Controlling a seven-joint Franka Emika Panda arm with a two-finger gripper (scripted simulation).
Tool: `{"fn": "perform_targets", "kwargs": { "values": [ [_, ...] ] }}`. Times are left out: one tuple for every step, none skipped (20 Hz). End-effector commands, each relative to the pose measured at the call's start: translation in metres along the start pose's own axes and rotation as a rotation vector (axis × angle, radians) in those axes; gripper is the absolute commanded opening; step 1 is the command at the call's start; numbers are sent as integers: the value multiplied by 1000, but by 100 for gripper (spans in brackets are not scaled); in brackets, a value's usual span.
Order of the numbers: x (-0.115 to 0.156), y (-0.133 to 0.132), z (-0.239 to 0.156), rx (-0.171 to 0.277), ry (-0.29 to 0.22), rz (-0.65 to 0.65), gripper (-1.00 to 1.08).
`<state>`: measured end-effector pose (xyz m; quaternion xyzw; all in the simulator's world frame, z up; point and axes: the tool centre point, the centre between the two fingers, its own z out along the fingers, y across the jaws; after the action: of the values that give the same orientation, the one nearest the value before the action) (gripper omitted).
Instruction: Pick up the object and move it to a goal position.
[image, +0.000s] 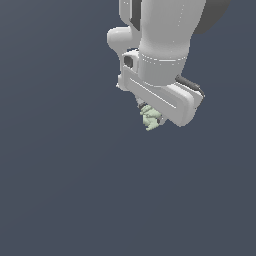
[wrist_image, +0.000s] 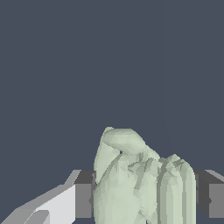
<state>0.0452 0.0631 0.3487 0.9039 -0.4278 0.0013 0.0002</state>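
The object (image: 151, 119) is a small pale sage-green lump with stubby lobes. In the exterior view it pokes out from under the white gripper body, which hides most of the fingers. In the wrist view the object (wrist_image: 140, 179) fills the space between the two dark finger pads (wrist_image: 84, 194), one on each side, both touching it. My gripper (wrist_image: 146, 197) is shut on the object. It also shows in the exterior view (image: 148, 111).
A flat dark blue-grey surface (image: 60, 175) fills the background in both views. The white arm (image: 165, 35) comes down from the top of the exterior view.
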Motion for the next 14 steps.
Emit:
{"fn": "perform_targets", "kwargs": {
  "values": [
    [1, -4, -21, -1, -1, 0, -100],
    [1, -5, -28, -1, -1, -1, -100],
    [2, -7, -35, -1, -1, -1, -100],
    [2, -8, -42, -1, -1, -1, -100],
    [3, -10, -49, -1, -1, -1, -100],
    [3, -11, -55, -1, -1, -1, -100],
    [3, -12, -62, -1, -1, -1, -100],
    [4, -14, -67, -1, -1, -1, -100],
    [4, -15, -73, -1, -1, -1, -100],
    [4, -16, -79, -1, -1, -1, -100],
    [5, -17, -84, -1, -1, -1, -100],
    [5, -18, -89, -1, -1, -1, -100],
    [5, -20, -93, -1, -2, -2, -100],
    [6, -21, -98, -1, -2, -2, -100]
  ]
}}
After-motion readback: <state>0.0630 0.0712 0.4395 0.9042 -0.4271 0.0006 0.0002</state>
